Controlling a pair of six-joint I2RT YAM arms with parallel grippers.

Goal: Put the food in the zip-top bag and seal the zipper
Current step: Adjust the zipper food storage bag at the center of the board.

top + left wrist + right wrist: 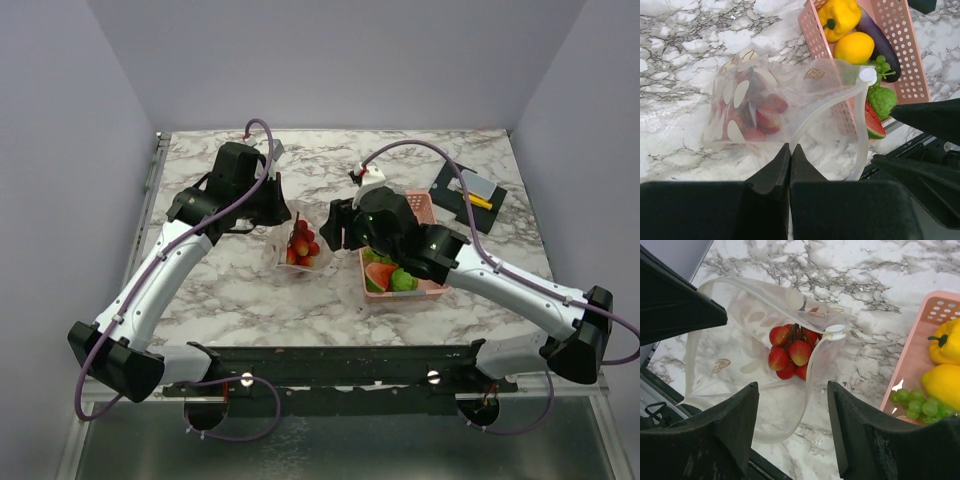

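Note:
The clear zip-top bag (300, 250) stands on the marble between the arms with its mouth open. Red strawberries (790, 352) lie inside it. My left gripper (790, 150) is shut on the bag's mouth edge, on the zipper strip (810, 117). A white slider (868, 76) sits at the far end of the zipper. My right gripper (793, 390) is open and empty, just over the open mouth. A watermelon slice (872, 122), yellow pepper (839, 15), lemon (854, 47), eggplant (880, 40), grapes (881, 62) and a green vegetable (882, 100) lie in the pink basket (810, 25).
The pink basket (432, 288) stands right of the bag, under my right arm. A black mat (455, 195) with small yellow and grey items lies at the back right. Purple walls close off the table's back and sides.

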